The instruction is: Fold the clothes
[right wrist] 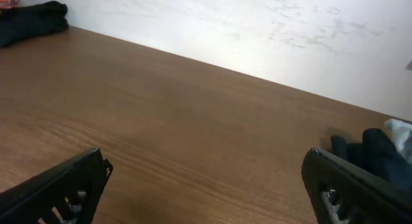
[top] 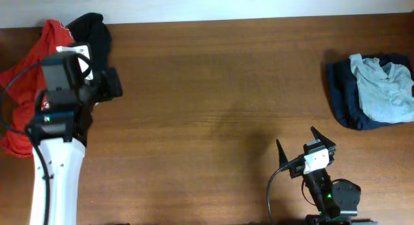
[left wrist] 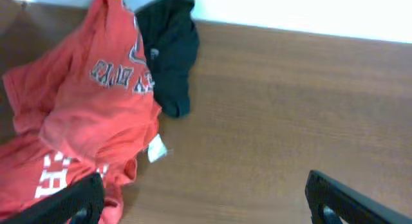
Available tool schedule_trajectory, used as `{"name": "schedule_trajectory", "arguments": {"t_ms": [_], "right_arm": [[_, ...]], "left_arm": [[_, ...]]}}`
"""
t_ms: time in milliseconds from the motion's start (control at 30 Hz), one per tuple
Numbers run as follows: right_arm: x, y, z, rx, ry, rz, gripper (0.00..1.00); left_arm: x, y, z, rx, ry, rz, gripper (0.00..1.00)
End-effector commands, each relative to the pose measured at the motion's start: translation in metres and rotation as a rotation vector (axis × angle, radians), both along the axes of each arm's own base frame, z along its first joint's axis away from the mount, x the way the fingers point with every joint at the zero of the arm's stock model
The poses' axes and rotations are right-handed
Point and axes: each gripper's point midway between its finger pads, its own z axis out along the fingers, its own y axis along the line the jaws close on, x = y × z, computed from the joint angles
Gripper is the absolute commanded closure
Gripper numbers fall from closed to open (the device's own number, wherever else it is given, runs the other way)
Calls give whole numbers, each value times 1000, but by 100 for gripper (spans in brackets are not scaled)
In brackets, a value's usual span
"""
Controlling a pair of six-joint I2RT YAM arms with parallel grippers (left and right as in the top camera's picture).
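Two robot arms were at a wooden table (top: 213,89) with none of the clothes yet folded or in hand. The left gripper (left wrist: 205,182) hung with its fingers spread wide and empty, just beside a crumpled heap of red shirts (top: 26,76) with white lettering at the table's far left. A black garment (top: 97,31) lay bunched against the top of that heap. The right gripper (top: 296,138), also spread wide and holding nothing, sat near the front edge, well apart from the second pile at the far right. There a pale grey-blue T-shirt (top: 385,89) lay rumpled on top of a navy garment (top: 343,96). The middle of the table lay bare between the two piles.

The main risk from here looked to be a grab that took more than one garment. The red shirts were tangled together and touching the black one, so a pinch into the heap could drag several pieces onto the open wood at once. On the right, the pale T-shirt rested directly on the navy cloth, and a deep pinch could catch both layers. No hem, collar or sleeve lay flat in either pile. A grip on a random fold would likely lift a twisted bundle, not a shirt that could be spread out. How many red shirts were in the heap could not be told.
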Motion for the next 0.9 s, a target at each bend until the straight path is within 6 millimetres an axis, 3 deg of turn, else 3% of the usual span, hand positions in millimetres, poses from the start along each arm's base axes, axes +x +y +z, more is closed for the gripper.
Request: {"name": "schedule_trajectory", "arguments": {"t_ms": [0, 333, 533, 867], "right_arm": [[0, 0, -2, -2, -3, 6, 1], [0, 0, -2, -2, -4, 6, 1], [0, 0, -2, -2, -4, 6, 1], [0, 0, -2, -2, -3, 6, 1]], "left_arm": [[-16, -6, 3, -8, -111, -26, 1], [-92, -25, -72, -6, -482, -95, 1], [-117, -28, -92, 3, -572, -103, 1], [-133, -32, -107, 2, -586, -114, 1]]}}
